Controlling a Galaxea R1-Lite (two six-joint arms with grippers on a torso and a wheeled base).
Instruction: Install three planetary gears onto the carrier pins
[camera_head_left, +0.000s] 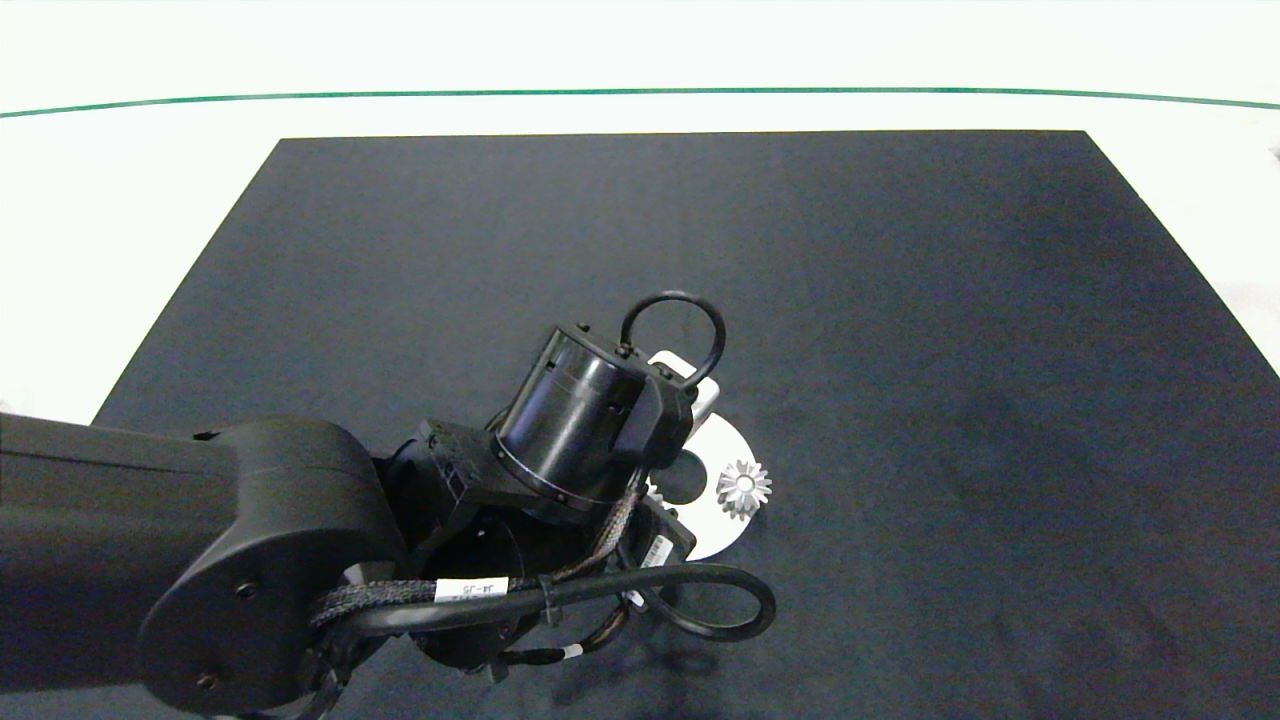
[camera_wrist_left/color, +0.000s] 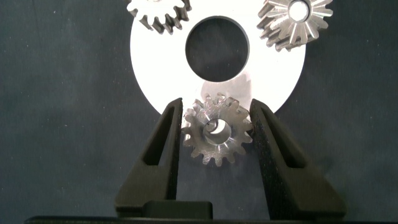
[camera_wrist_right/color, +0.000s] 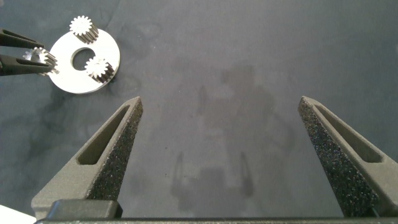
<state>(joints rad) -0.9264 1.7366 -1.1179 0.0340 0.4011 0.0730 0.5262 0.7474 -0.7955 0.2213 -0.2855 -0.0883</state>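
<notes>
The white carrier disc (camera_wrist_left/color: 155, 74) lies on the black mat. Two planetary gears (camera_wrist_left/color: 160, 14) (camera_wrist_left/color: 296, 22) sit on its far part, either side of the centre hole. My left gripper (camera_wrist_left/color: 217, 107) is shut on a third planetary gear (camera_wrist_left/color: 217, 132), held flat over the disc's near rim with teeth against both fingers. The carrier pins are hidden under the gears. In the head view my left arm covers most of the disc (camera_head_left: 722, 530); one gear (camera_head_left: 743, 488) shows. My right gripper (camera_wrist_right/color: 221, 102) hangs open over bare mat, well away from the disc (camera_wrist_right/color: 62, 78).
The black mat (camera_head_left: 900, 300) covers the white table, with a green line (camera_head_left: 640, 92) along the far side. The left arm's cable loops (camera_head_left: 700, 610) hang just in front of the disc. Open mat lies to the right and behind.
</notes>
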